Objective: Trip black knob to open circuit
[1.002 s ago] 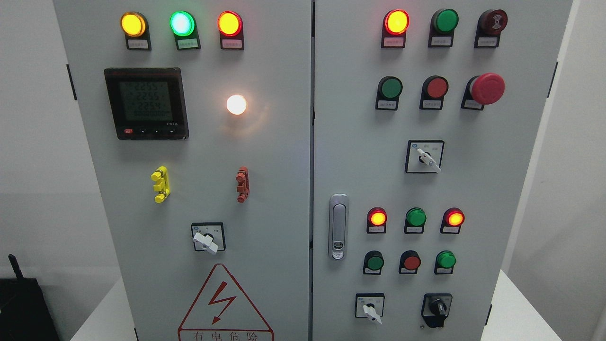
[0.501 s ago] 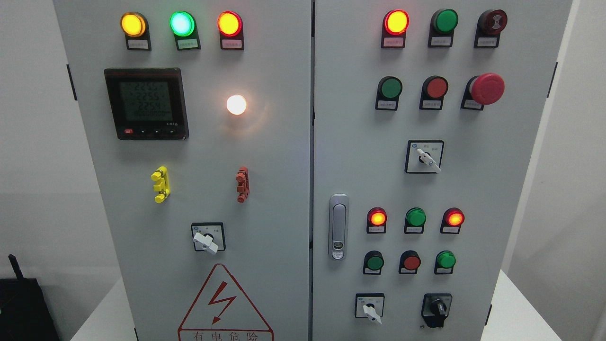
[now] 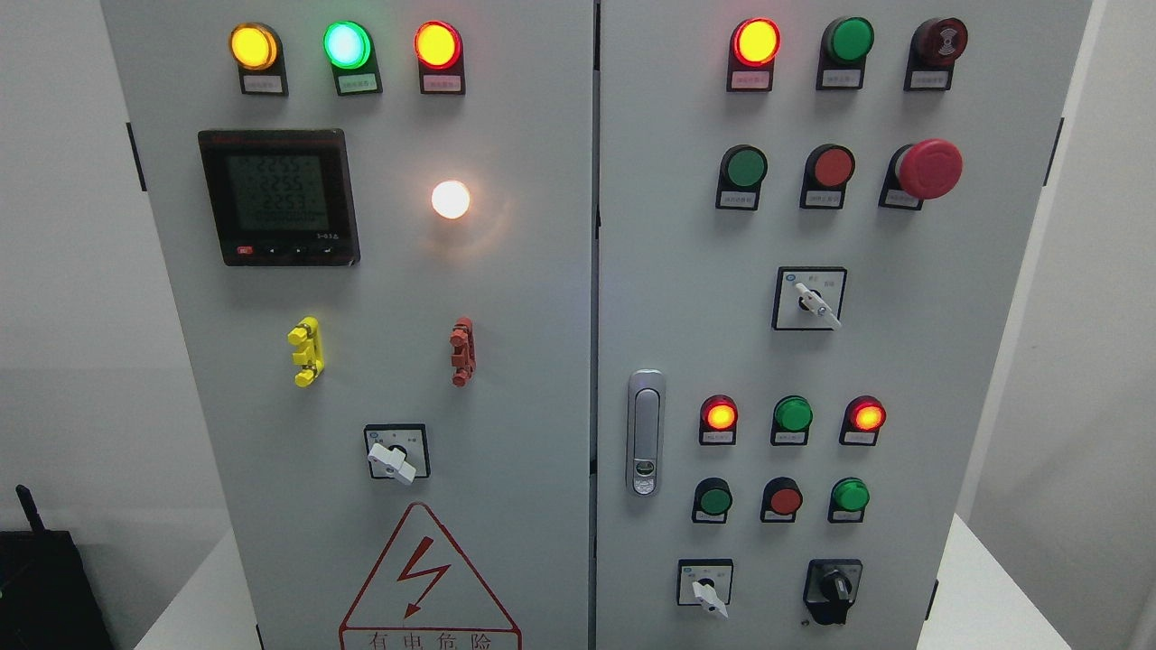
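- While no robot hand shows anywhere in view, cannot tell whether either is spread or curled; nothing reaching toward the cabinet [image 3: 542,298]
- Black knob [image 3: 834,589] at the lower right of the right door, right of a white selector switch [image 3: 706,591] and below a row of small buttons; handle pointing roughly straight up
- Untouched by the look of it; task judged not yet begun
- Left to do: bring a hand up to the knob, grip it, turn it to trip the circuit
- Several lamps lit, among them a red lamp [image 3: 757,41] at the top of the right door; meter [image 3: 279,195] on the left door showing readings
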Tool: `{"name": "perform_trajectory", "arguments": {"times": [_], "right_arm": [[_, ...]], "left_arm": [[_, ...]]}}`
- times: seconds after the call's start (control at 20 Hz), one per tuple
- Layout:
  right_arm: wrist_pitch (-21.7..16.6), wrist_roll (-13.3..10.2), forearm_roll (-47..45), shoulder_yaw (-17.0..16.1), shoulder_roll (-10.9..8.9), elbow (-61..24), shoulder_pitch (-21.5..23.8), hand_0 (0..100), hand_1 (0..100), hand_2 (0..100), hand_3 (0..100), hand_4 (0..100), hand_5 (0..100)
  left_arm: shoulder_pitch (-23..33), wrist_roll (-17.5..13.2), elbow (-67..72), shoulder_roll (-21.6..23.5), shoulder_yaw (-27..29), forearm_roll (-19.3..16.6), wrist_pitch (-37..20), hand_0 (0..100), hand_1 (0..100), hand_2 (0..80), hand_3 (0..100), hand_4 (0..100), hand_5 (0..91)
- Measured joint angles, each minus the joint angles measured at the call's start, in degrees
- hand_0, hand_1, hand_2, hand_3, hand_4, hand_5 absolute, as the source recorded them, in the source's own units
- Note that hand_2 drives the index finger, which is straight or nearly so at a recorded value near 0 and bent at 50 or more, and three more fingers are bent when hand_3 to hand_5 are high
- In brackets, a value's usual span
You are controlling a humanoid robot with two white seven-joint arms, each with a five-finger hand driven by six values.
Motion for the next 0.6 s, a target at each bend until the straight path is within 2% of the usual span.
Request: {"name": "perform_trajectory", "arguments": {"times": [0.2,0.6], "right_arm": [[1.12,0.01,0.0,0.0,-0.67,-0.13,-1.25,0,19,0,100,100,100],[1.66,0.02,0.0,-0.03,-1.39,-1.26,-2.36,8,22,0,100,100,100]], "left_arm": [[0.0,0.0,0.0,0.0,0.0,0.0,0.0,12,39,0.0,0,0,0.0],[0.0,0.0,0.0,0.0,0.0,0.0,0.0,12,39,0.0,0,0,0.0]]}}
